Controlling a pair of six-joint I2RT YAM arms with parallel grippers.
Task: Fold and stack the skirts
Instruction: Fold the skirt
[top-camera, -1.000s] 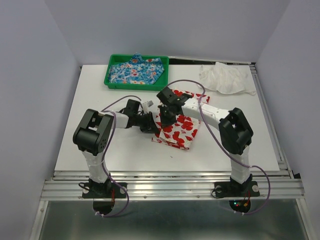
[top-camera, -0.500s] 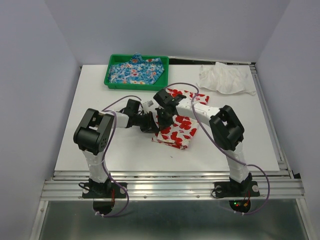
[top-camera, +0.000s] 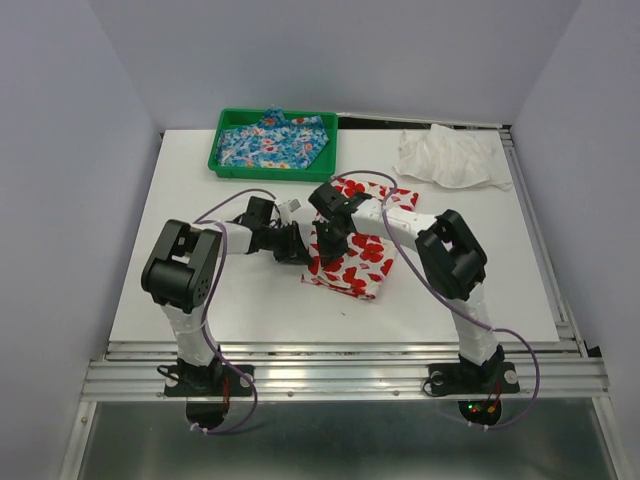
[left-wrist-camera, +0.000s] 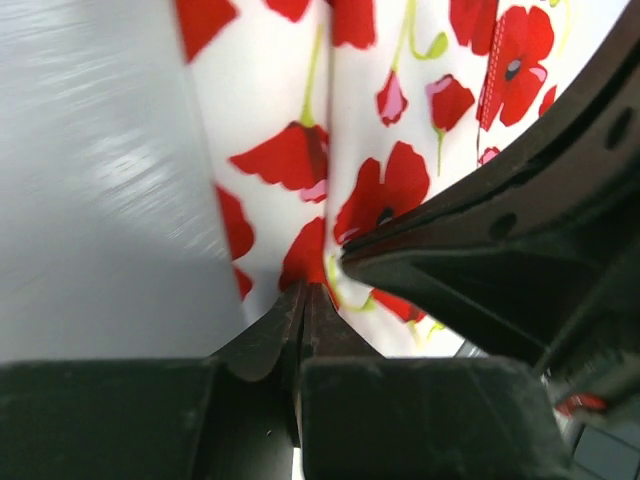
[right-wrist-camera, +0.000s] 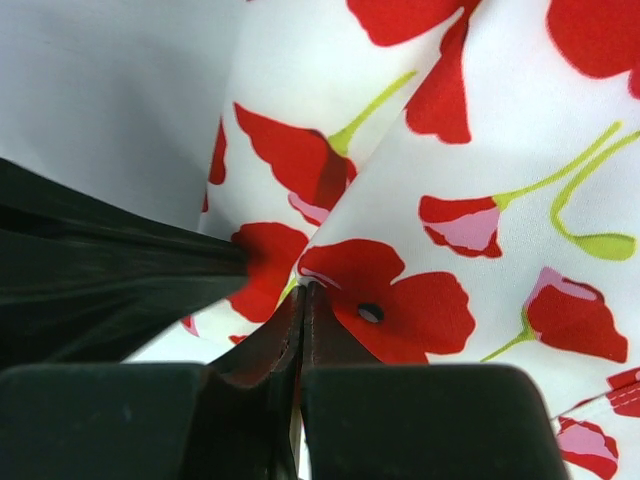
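The white skirt with red flowers lies partly folded mid-table. My left gripper is shut on its left edge, fabric pinched between the fingertips. My right gripper is shut on the same edge just beside it, cloth pinched at its tips. The two grippers nearly touch; the right one shows as a dark bar in the left wrist view. The blue flowered skirt lies crumpled in the green tray at the back left.
A crumpled white cloth lies at the back right of the white table. Purple cables loop above both arms. The table's metal rail edge runs along the front.
The right gripper has moved down with the skirt's left edge, and the left one has barely moved. The right arm's elbow has swung inward.
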